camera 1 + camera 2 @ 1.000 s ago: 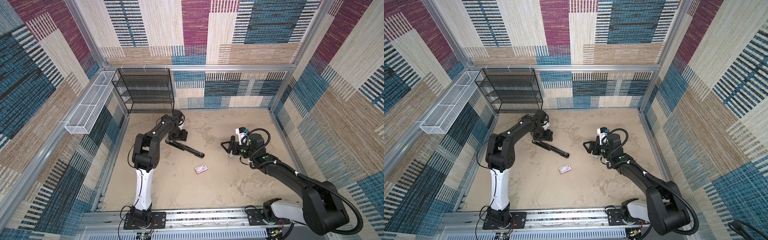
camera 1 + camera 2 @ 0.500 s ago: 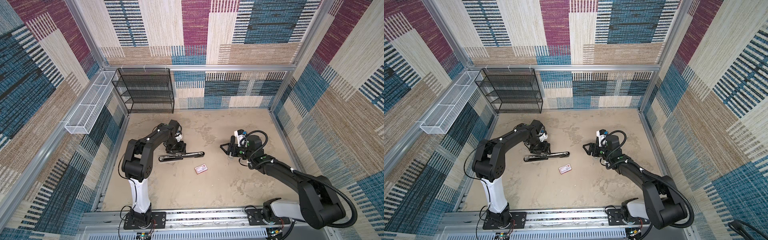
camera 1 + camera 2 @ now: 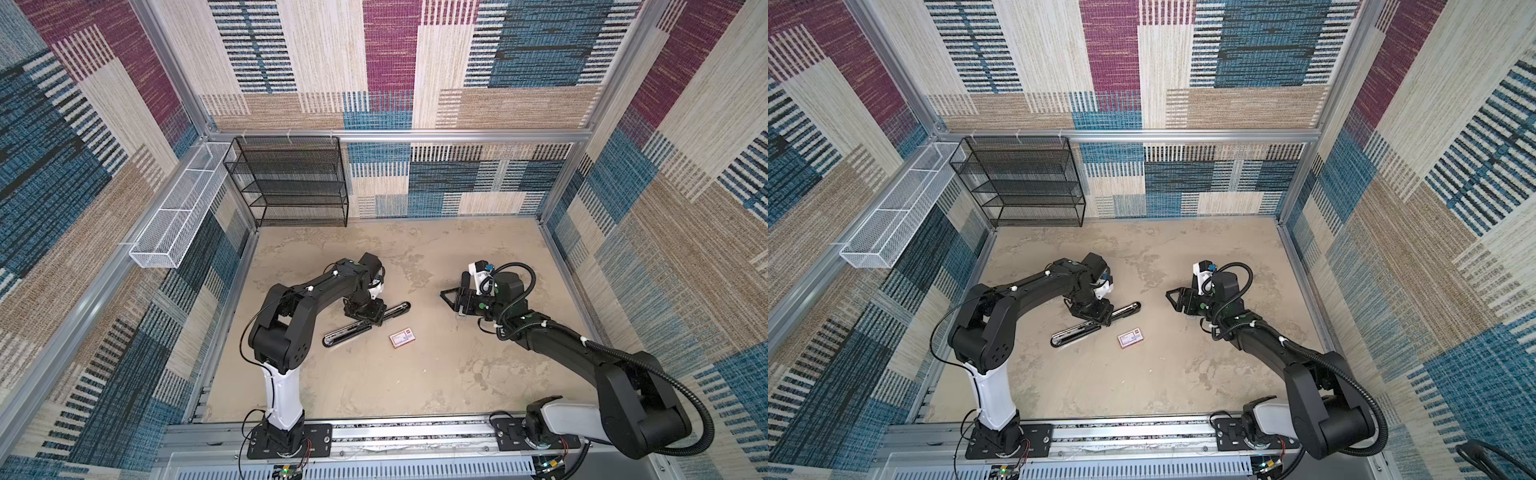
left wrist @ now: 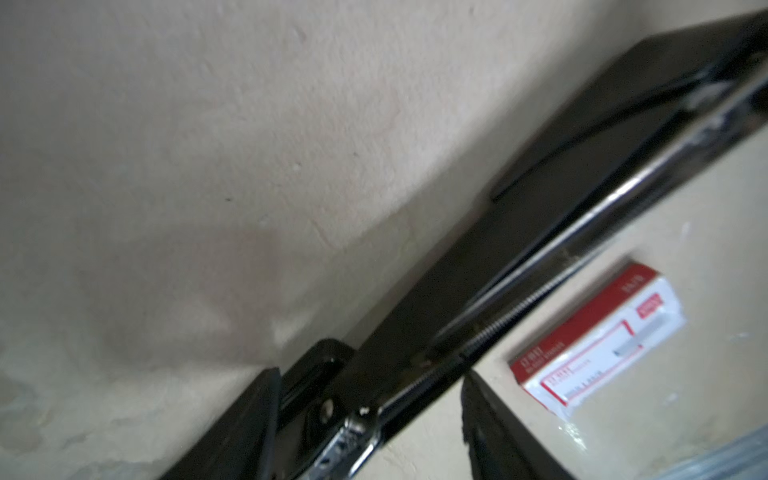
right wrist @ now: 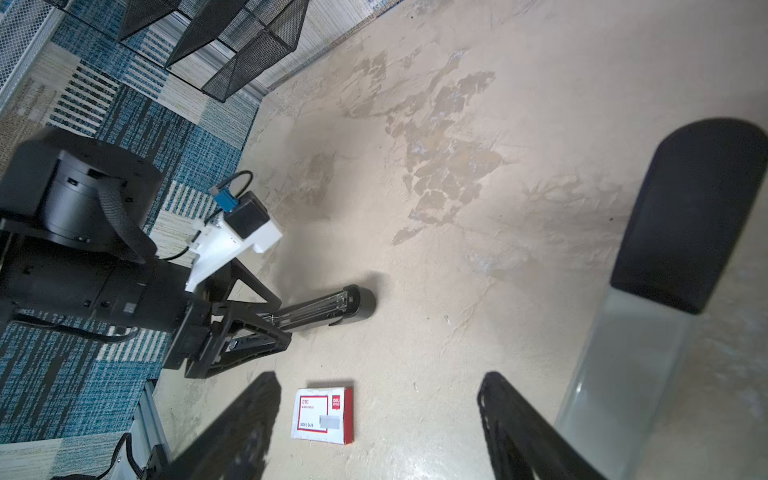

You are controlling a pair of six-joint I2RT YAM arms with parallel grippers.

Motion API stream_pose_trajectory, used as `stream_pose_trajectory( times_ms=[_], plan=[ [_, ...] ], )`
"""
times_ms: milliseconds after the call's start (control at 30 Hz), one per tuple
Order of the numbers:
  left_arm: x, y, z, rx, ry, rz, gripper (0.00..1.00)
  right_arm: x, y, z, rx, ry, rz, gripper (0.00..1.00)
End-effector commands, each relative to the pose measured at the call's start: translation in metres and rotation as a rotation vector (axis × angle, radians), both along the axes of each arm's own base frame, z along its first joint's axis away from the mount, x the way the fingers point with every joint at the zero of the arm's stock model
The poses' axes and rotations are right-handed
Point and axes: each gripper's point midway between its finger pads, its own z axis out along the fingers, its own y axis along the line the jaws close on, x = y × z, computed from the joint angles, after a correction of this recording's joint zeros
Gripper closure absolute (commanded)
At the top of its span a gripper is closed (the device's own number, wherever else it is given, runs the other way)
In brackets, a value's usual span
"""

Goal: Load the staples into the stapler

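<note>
Bare table (image 3: 374, 386) is found at six o'clock. The centre is blocked by the opened stapler (image 3: 345, 332), with the staple box (image 3: 402, 338) just beside it; the black rack (image 3: 291, 183) is set at eleven o'clock.

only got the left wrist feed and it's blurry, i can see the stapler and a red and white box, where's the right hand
Observer: The right hand hangs open and empty, off to the right of the stapler in both top views, touching nothing.
Operator: ok, is the stapler fully opened out
Observer: Yes, its two halves lie almost in one line on the table, with the left hand straddling the middle.
</note>
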Motion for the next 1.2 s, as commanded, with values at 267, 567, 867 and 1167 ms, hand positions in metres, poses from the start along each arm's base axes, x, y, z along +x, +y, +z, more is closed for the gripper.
stream_pose_trajectory(
  times_ms=[267, 567, 867, 1167],
  plan=[
    [0.022, 0.005, -0.001, 0.127, -0.082, -0.007, 0.6, 0.003, -0.001, 0.004, -0.001, -0.022, -0.008, 0.21],
    [0.084, 0.023, -0.001, 0.229, -0.155, 0.109, 0.74, -0.005, -0.005, 0.009, -0.003, -0.021, -0.021, 0.21],
    [0.115, 0.045, 0.0, 0.211, -0.143, 0.214, 0.72, -0.006, -0.008, 0.015, 0.002, -0.021, -0.047, 0.21],
    [0.1, 0.032, 0.03, 0.102, -0.145, 0.265, 0.41, 0.008, -0.025, 0.02, -0.079, -0.011, -0.148, 0.19]
  ],
)
